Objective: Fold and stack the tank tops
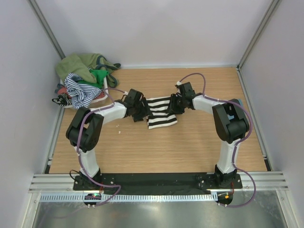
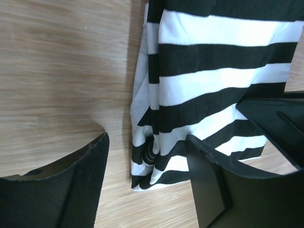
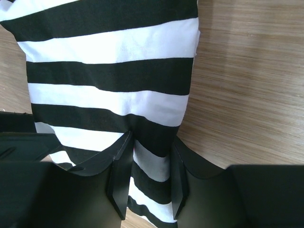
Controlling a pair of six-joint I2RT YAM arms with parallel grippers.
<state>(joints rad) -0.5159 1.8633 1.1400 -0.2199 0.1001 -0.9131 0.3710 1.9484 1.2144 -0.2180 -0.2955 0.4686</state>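
A black-and-white striped tank top (image 1: pixel 159 114) lies folded into a compact rectangle at the middle of the wooden table. My left gripper (image 1: pixel 139 110) is at its left side. In the left wrist view the striped top (image 2: pixel 213 71) has its lower corner between the jaws of the left gripper (image 2: pixel 147 175), which stand wide open and do not touch it. My right gripper (image 1: pixel 175 105) is at the top's right side. In the right wrist view the right gripper (image 3: pixel 149 175) is partly open around a fold of the striped cloth (image 3: pixel 109 71).
A heap of other tank tops sits at the back left corner: olive (image 1: pixel 80 64), green (image 1: pixel 99 76) and thin navy-striped (image 1: pixel 78 90). Grey walls close in the table on three sides. A metal rail (image 1: pixel 156 183) runs along the near edge by the arm bases.
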